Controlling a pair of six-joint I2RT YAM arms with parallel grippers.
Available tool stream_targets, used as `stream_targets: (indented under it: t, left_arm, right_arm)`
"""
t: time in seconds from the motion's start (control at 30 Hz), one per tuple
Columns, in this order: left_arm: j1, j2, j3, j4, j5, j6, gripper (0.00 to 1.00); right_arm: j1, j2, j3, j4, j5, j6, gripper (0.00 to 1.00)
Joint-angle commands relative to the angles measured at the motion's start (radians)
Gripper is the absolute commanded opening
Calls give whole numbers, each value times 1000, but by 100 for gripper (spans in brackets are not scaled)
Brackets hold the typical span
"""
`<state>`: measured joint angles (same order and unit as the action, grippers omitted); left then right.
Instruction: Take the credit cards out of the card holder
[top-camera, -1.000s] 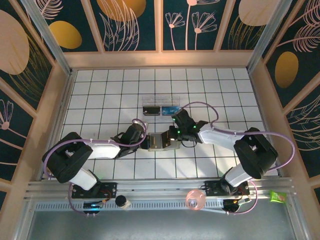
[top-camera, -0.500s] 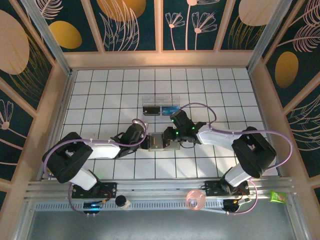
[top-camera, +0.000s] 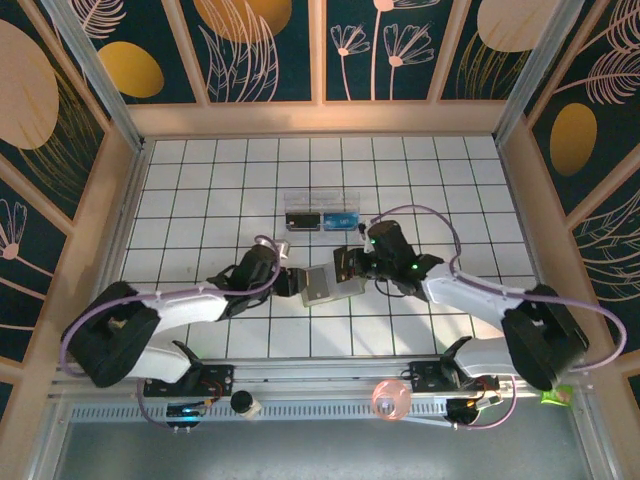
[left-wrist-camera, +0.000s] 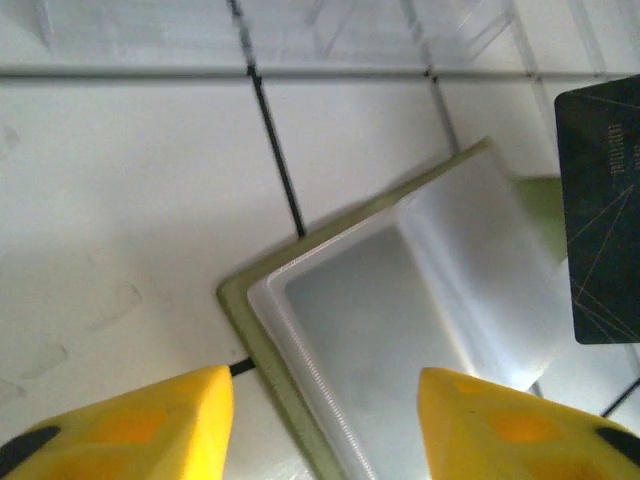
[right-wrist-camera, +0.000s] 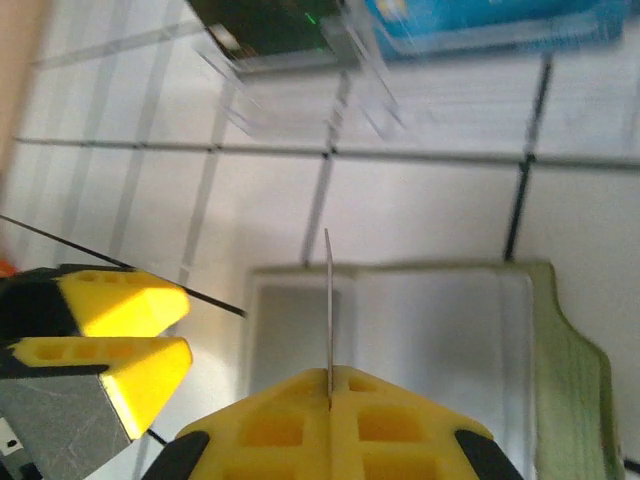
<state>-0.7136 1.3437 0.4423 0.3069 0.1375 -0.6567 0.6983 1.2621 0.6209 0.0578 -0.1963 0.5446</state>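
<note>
The right tool (right-wrist-camera: 330, 385) has moved up, pinching a thin card (right-wrist-camera: 328, 295), probably stiff and slippery, by its edge, while the left tool (left-wrist-camera: 325, 400) stands spread at the card holder (top-camera: 326, 286) corner.

Matt olive-green cloth card holder (left-wrist-camera: 360, 330), lined with glossy translucent plastic; thin dark card (left-wrist-camera: 600, 210), matt and smooth; white gridded counter (left-wrist-camera: 130, 180), smooth, faintly glossy.

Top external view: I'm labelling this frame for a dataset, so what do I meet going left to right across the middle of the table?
left gripper → card holder → right arm's wrist. The right gripper, holding a card, overlaps the holder's right edge, so I leave it out.
</note>
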Motion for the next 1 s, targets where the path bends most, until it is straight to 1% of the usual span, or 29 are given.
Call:
stream_targets:
  t: [0.0,0.07,0.13,0.2,0.27,0.37,0.43,0.5,0.63,0.7,0.77,0.87,0.97]
  left_arm:
    - [46,-95,-33,105,122,5,59]
    - [60,-137,-53,194,205,8,61]
    - [77,-162,-81,318,283,-18,63]
    - [98,-161,-110,456,358,-65,63]
    - [124,-143,-139,596,426,-127,63]
    - [143,-100,-158,739,477,-190,60]
    - [147,-67,-167,836,503,-230,55]
    - [148,-44,-174,913,521,-263,51]
    - [148,-28,-180,986,535,-291,42]
    - [148,-24,-176,989,542,-294,40]
    - [148,-19,-170,965,539,-286,40]
    - [148,-7,-177,1009,545,-312,43]
    - [148,8,-178,1046,550,-334,43]
  right_arm:
    - [-18,-64,-41,171,-66,-67,0]
    - [-33,-94,-83,274,-118,-56,0]
    - [-46,-108,-131,422,-197,-16,0]
    - [-49,-108,-170,568,-263,32,0]
    - [-50,-97,-193,678,-310,71,0]
    - [-50,-80,-224,812,-350,122,0]
    - [-50,-58,-238,900,-381,165,0]
    - [-48,-36,-237,949,-399,200,0]
    - [-42,-1,-246,1031,-410,251,0]
    - [-39,14,-248,1068,-413,271,0]
    - [-33,28,-245,1098,-415,286,0]
    - [-23,49,-236,1123,-408,300,0]
    - [-10,68,-220,1131,-398,301,0]
